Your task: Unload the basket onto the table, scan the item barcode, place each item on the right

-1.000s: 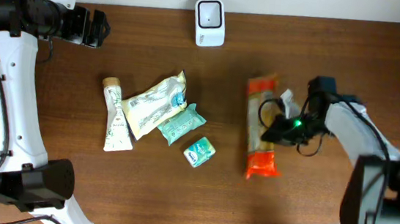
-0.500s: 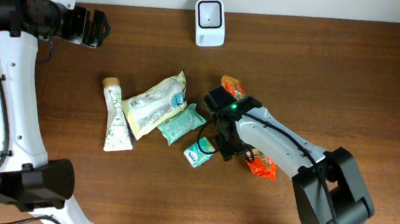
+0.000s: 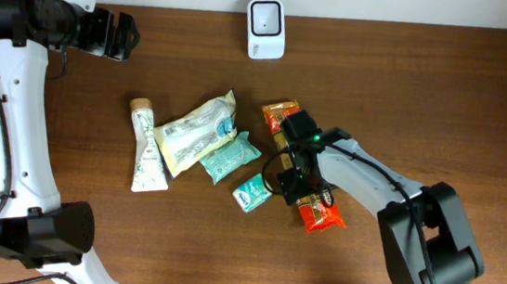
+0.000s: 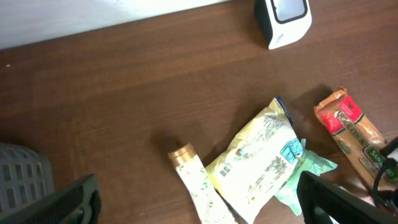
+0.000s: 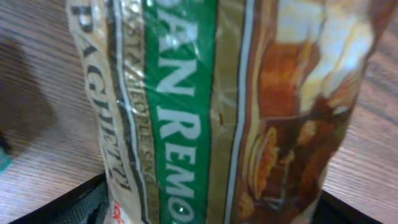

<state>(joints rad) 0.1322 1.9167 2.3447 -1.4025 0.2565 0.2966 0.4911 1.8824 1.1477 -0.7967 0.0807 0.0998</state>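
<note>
Spaghetti packet lies flat on table, well apart from scanner. Right gripper spread astride it; left gripper spread, empty. Risk: glossy film may slip, barcode unseen.

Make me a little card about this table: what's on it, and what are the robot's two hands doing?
Scanner: white, at the far edge of the table
Spaghetti packet: flat on the table, under the right gripper
Right gripper: jaws spread, one on each side of the packet
Left gripper: jaws open, empty, away from the items
Other items: tube, yellow pouch, teal packet, small green packet
</note>
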